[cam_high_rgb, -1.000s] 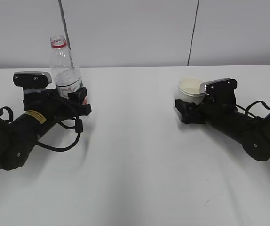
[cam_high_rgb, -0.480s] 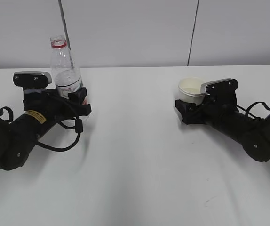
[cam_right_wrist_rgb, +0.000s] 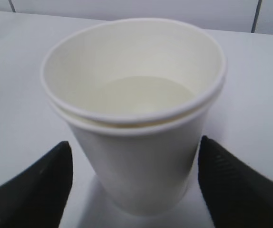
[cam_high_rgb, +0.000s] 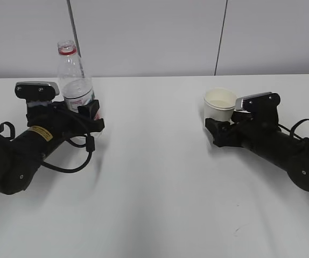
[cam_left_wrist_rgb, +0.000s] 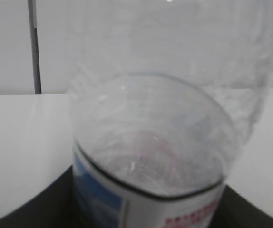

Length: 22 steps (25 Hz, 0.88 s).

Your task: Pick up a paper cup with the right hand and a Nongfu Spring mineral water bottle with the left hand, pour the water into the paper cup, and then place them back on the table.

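Observation:
The clear Nongfu Spring bottle [cam_high_rgb: 75, 80], with red neck ring and no cap, stands upright at the left of the table [cam_high_rgb: 154, 183]. My left gripper [cam_high_rgb: 83, 119] is closed round its lower, labelled part. In the left wrist view the bottle [cam_left_wrist_rgb: 151, 142] fills the frame, with dark fingers pressed to both sides. The paper cup [cam_high_rgb: 219, 105] stands on the table at the right, with water [cam_right_wrist_rgb: 141, 95] in it. My right gripper [cam_high_rgb: 217, 130] is open just to the right of the cup. In the right wrist view its fingers [cam_right_wrist_rgb: 41, 185] stand clear of the cup [cam_right_wrist_rgb: 136, 156] on both sides.
A grey wall with two vertical seams [cam_high_rgb: 220, 37] runs behind the table's far edge. Bare white tabletop lies between the two arms and in front of them.
My right gripper has let go of the cup and drawn back to the right, leaving the cup standing. The left arm and bottle have not moved.

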{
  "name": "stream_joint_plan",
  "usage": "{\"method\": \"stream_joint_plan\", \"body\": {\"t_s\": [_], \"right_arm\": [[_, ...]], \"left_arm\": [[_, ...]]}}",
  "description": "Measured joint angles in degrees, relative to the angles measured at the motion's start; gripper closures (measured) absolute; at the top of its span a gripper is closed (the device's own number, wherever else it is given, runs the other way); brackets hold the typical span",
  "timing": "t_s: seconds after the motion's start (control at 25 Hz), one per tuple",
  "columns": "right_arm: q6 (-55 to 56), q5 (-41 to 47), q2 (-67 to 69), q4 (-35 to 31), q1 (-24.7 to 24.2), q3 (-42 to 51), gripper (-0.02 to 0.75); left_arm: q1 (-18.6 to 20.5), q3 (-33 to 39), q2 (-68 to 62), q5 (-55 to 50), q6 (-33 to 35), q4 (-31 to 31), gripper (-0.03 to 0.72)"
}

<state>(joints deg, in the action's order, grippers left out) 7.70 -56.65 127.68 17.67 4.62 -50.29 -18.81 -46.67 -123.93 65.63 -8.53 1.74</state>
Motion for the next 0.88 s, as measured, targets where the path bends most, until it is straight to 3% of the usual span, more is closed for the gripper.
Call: {"method": "stream_joint_plan", "body": {"t_s": [0.44,0.72,0.88], "right_arm": [[0.0,-0.02,-10.24,0.0,0.0,12.25,0.141],[0.0,-0.13,-17.45,0.0,0.0,18.47,0.143],[0.0,-0.13,-20.16,0.0,0.0,19.52,0.143]], "left_arm": [[0.0,0.0,0.0,0.0,0.06,0.0,0.28],[0.0,0.0,0.0,-0.41,0.06,0.0,0.146],[0.0,0.0,0.05,-0.41,0.06,0.12,0.123]]}}
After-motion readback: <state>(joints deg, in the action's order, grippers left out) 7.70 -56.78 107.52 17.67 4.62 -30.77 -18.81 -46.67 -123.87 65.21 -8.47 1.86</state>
